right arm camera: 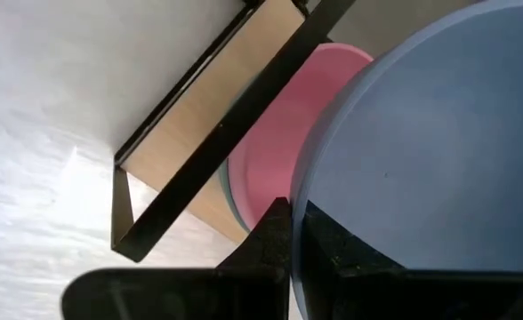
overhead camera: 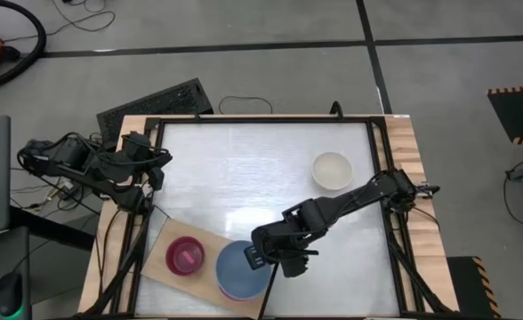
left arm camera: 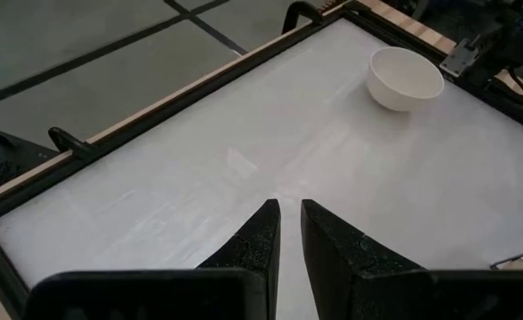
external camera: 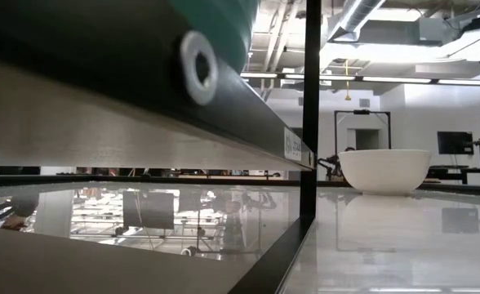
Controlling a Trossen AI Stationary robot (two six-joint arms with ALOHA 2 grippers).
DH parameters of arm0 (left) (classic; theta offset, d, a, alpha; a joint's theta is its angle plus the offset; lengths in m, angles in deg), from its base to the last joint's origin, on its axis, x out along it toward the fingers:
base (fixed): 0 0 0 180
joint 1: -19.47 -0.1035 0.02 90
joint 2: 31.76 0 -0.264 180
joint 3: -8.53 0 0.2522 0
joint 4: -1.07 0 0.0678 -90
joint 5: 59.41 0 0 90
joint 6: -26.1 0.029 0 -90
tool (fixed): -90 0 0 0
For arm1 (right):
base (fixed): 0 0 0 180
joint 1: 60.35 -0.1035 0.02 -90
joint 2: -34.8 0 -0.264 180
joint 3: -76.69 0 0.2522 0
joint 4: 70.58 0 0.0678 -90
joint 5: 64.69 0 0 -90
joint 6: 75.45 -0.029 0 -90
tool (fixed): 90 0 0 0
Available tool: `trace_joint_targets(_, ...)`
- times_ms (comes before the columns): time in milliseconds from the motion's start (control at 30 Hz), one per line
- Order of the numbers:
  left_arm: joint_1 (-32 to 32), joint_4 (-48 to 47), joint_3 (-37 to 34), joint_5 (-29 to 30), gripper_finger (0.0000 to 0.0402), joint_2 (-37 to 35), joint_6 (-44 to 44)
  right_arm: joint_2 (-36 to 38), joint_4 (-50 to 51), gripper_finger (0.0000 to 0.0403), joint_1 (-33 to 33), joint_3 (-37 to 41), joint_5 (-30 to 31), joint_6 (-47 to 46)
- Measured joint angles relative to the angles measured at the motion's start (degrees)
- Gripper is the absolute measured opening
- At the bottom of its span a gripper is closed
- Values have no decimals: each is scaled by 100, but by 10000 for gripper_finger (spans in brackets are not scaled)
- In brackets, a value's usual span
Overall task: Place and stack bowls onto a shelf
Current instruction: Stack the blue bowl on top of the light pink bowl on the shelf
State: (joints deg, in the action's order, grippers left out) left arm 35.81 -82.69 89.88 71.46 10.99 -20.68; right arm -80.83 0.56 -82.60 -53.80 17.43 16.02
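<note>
Bowls: a slate blue bowl sits on top of a light pink bowl at the near end of the shelf, with a magenta bowl just beside them on the same board.
Still to fetch: a cream white bowl stands alone on the white tabletop, well apart from the shelf, toward the far right corner.
Right gripper: its fingers are pinched together on the rim of the slate blue bowl, thin wall between them, directly over the stack.
Left gripper: fingers nearly together with only a sliver of gap, holding nothing, waiting over the left edge of the table.
Step in hand: by my reading, seating the slate blue bowl in the pink one and letting go.
Doing it well: make sure the blue bowl is centred and level in the pink one before parting the fingers; open fully, then lift straight up so the rim is not dragged sideways.
Risk: a sideways exit could tip the stack or nudge it against the black frame bar that crosses close by.
Next: the cream bowl calls for a long reach across the table.
</note>
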Motion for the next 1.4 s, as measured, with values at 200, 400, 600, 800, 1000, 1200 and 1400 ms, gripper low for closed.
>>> trace_joint_targets(200,0,-2,0,38,34,1,43,4,-57,27,64,93,-166,58)
trace_joint_targets(400,0,-2,0,54,34,1,46,2,-299,27,69,417,-238,73)
trace_joint_targets(600,0,-2,-2,56,34,1,34,4,-304,27,118,444,-256,73)
trace_joint_targets(800,0,-2,-2,56,34,1,11,4,-296,27,185,446,-284,51)
trace_joint_targets(1000,0,-2,-2,56,34,-1,-2,4,-233,28,176,446,-431,51)
trace_joint_targets(1200,0,0,-2,56,34,-1,-2,4,-219,33,214,446,-437,51)
trace_joint_targets(1400,0,0,-2,83,34,0,-1,4,-231,35,273,446,-597,49)
